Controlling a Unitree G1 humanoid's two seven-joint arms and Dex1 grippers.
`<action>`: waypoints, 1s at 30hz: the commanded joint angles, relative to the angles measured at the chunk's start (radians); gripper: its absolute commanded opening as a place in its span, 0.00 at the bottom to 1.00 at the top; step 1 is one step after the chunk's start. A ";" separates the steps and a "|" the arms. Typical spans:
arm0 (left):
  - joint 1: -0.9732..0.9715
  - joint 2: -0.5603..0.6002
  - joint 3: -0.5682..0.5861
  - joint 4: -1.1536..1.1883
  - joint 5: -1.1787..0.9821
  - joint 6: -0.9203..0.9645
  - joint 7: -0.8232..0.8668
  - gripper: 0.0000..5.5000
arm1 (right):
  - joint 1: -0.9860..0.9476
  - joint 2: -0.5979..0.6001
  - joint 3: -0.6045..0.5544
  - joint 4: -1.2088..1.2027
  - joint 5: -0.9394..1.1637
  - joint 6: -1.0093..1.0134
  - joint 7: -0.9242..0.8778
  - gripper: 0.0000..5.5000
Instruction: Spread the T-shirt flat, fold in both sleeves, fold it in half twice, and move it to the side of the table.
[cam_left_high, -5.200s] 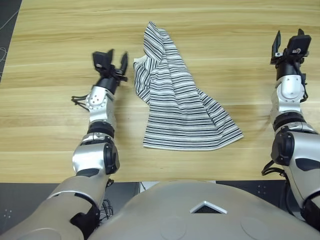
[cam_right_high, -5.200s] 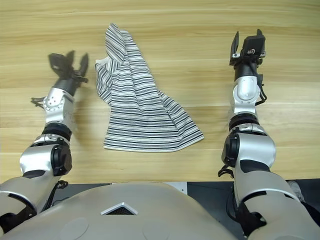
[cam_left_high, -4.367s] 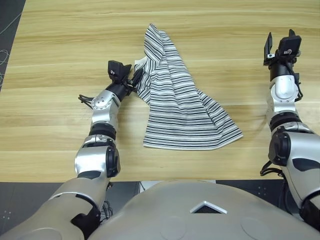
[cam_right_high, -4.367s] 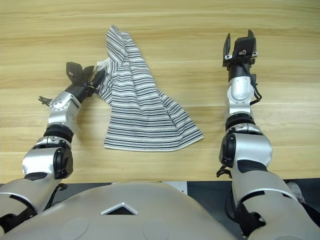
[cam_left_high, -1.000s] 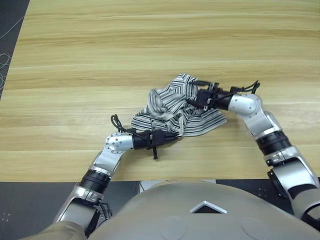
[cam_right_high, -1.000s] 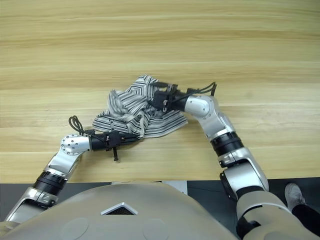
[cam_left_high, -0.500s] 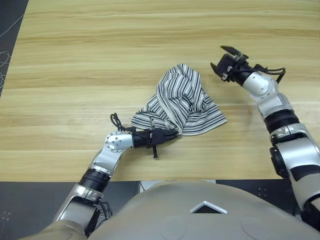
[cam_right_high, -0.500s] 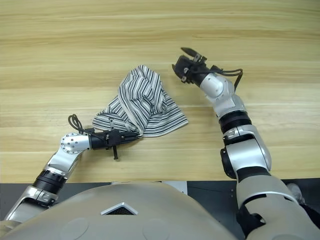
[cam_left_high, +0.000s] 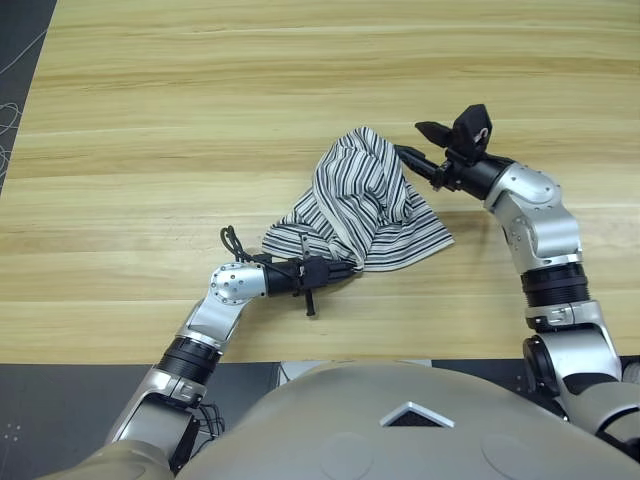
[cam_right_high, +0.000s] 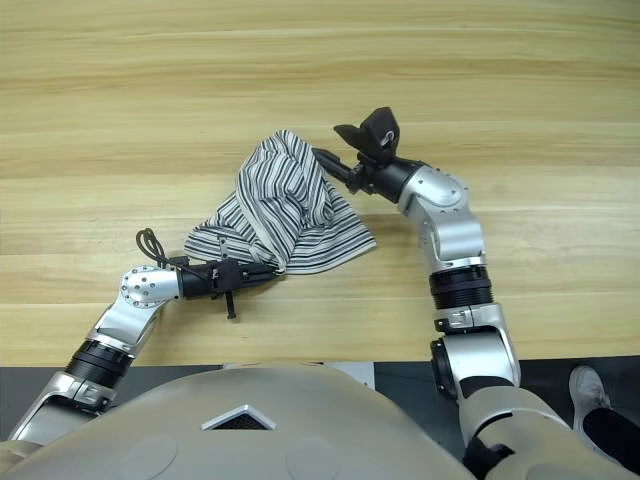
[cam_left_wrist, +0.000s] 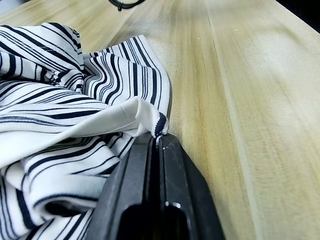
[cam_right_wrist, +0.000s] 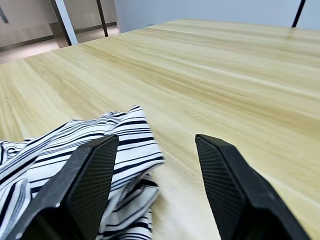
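Head view: T-shirt (cam_left_high: 365, 205) is a bunched striped heap near the middle of the wooden table (cam_left_high: 200, 90), towards the robot's edge. Not flat, sleeves not identifiable. Left gripper (cam_left_high: 348, 268) lies low on the table at the near edge of the heap, clamped on a fold of cloth there. Right gripper (cam_left_high: 407, 138) sits at the far-right edge of the heap, jaws spread, lower finger touching or just beside the cloth, nothing held.

Left wrist view: jaws pressed together on a white-edged hem of the shirt (cam_left_wrist: 75, 115), pinch right at the tips. Looks secure, but only a thin bit of hem is in the bite. Bare wood beside it.

Right wrist view: jaws wide apart, the gap partly over cloth, partly over bare wood. A corner of striped cloth (cam_right_wrist: 125, 137) lies next to one finger and runs under it.

Step, as I read it: first one, spreading flat. No folds started, so the task is early.

Next move needs: right gripper to shift onto the cloth edge so fabric sits between the pads, close, then both arms draw apart to open the heap out. Risks: right jaws closing on air or on several layers, and the left pinch slipping off the hem once tension comes on.
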 joint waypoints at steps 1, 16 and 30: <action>0.025 0.026 -0.012 0.040 0.042 0.040 0.011 0.02 | -0.020 0.050 -0.009 0.093 0.008 0.044 0.003 0.52; 0.035 0.029 -0.011 0.036 0.038 0.036 0.009 0.02 | -0.068 0.122 -0.047 0.283 -0.005 0.027 0.032 0.45; 0.029 0.028 -0.010 0.038 0.038 0.039 0.008 0.02 | -0.059 0.135 -0.034 0.268 -0.038 -0.025 0.066 0.02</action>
